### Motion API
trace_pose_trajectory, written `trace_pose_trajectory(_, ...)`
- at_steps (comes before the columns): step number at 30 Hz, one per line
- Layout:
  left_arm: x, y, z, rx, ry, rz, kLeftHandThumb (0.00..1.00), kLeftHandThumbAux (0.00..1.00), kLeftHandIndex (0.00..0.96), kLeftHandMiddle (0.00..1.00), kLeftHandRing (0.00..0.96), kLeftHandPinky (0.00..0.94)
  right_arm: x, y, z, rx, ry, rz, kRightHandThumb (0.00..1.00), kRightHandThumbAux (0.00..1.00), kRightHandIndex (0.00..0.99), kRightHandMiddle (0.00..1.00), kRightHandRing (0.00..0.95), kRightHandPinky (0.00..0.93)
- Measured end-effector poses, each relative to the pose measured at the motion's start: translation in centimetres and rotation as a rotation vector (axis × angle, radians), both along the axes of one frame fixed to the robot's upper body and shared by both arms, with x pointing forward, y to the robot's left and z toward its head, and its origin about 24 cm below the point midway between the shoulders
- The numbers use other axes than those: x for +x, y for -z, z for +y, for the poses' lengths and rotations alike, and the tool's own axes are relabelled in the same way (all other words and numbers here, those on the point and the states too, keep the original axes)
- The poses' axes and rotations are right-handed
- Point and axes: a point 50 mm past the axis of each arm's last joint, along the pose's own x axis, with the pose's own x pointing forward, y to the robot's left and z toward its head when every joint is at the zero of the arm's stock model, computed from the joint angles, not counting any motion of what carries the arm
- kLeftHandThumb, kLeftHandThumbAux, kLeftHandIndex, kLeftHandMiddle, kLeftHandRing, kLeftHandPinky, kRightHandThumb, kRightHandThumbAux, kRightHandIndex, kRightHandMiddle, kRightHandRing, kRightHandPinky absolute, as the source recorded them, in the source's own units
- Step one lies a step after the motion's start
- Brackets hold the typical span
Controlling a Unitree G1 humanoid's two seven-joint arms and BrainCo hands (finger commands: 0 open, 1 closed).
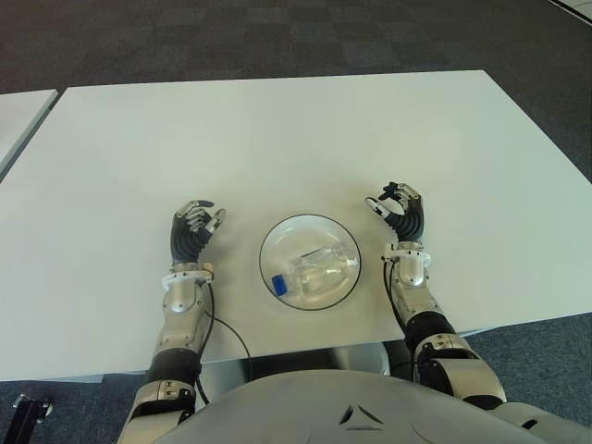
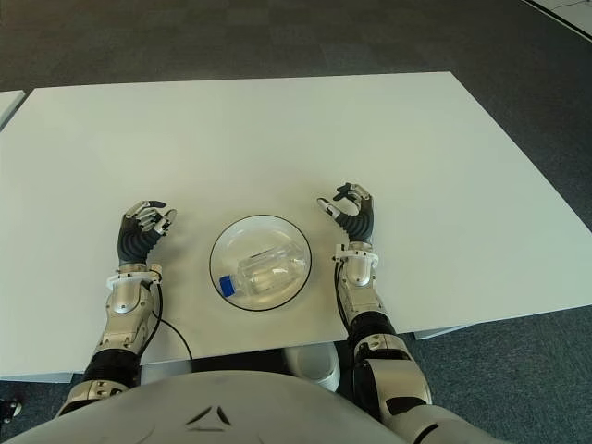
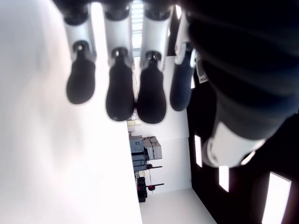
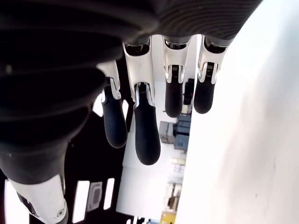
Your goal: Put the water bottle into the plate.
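Observation:
A clear water bottle (image 1: 319, 271) with a blue cap (image 1: 279, 285) lies on its side inside the round plate (image 1: 283, 234) near the table's front edge. My left hand (image 1: 195, 225) is left of the plate, fingers relaxed and holding nothing. To the right of the plate is my right hand (image 1: 396, 205), fingers loosely spread and empty. The wrist views show only each hand's own fingers (image 3: 120, 95) (image 4: 145, 133), with nothing between them.
The white table (image 1: 277, 139) stretches far ahead and to both sides. Its front edge runs just under my forearms. A second white table's corner (image 1: 18, 111) shows at the far left. Dark carpet lies beyond.

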Motion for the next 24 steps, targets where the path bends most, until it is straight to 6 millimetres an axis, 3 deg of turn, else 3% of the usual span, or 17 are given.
trace_pose_trajectory(12, 0.1, -0.1, -0.1, -0.008, -0.008, -0.004, 0.708, 0.713, 0.437, 0.712, 0.698, 0.691, 0.1, 0.4, 0.8, 0.148, -0.015, 0.018, 0.707, 0.729, 0.439, 0.704, 0.695, 0.684)
trace_pose_trajectory(24, 0.1, -0.1, -0.3, -0.01, -0.007, -0.006, 0.71, 0.711, 0.438, 0.71, 0.7, 0.687, 1.1, 0.7, 0.9, 0.222, -0.102, 0.156, 0.706, 0.729, 0.439, 0.709, 0.69, 0.671)
